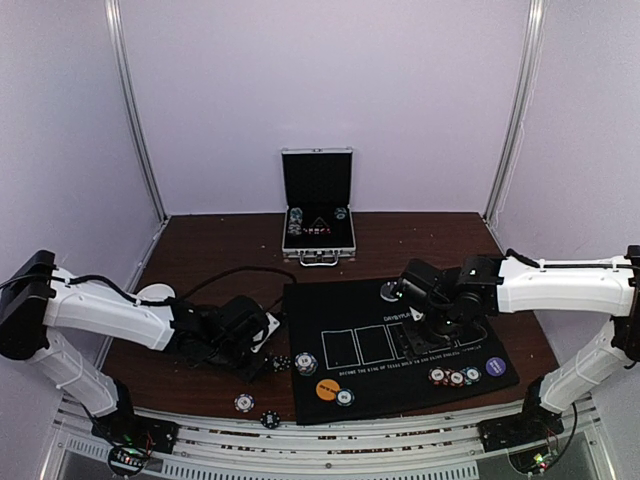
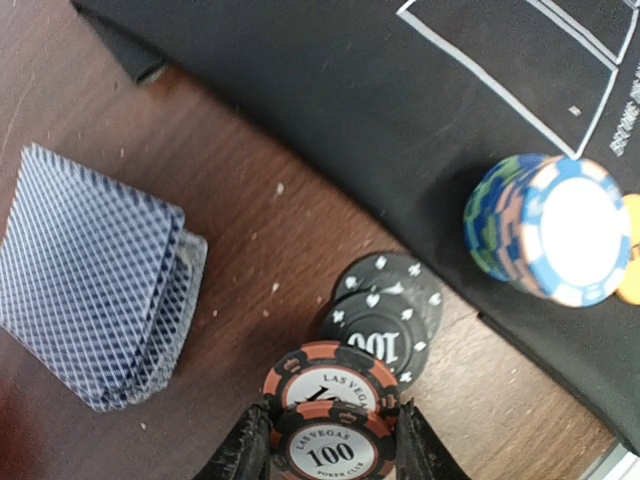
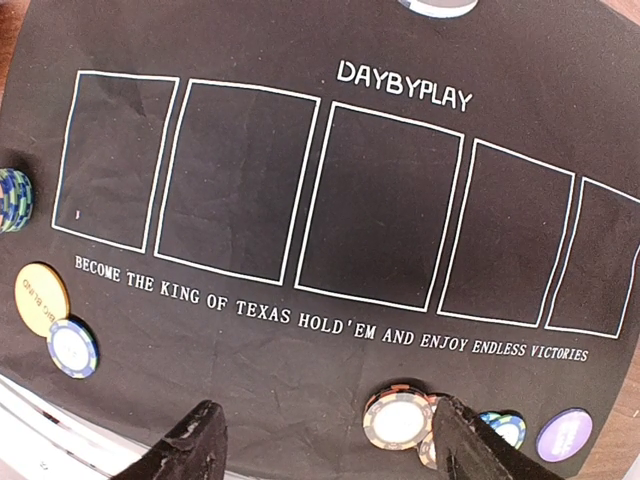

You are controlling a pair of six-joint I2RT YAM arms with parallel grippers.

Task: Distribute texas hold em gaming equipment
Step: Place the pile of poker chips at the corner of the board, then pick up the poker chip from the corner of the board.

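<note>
Clamps left gripper point(image 2: 332, 445) jaws on two red-rimmed 100 chips point(image 2: 330, 390) near the card deck point(image 2: 95, 275). Holds right gripper point(image 3: 335, 435) jaws released above the black mat point(image 3: 380, 200).

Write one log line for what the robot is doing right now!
left gripper: shut on red chips | right gripper: open over black mat | nearby: card deck

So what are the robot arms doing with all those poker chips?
The left tool is closed around a couple of brown chips on the wooden table, next to some black chips and a pile of cards. The right tool hangs open over the black mat, holding nothing. A tall chip stack and an orange disc already sit on the mat.
</note>
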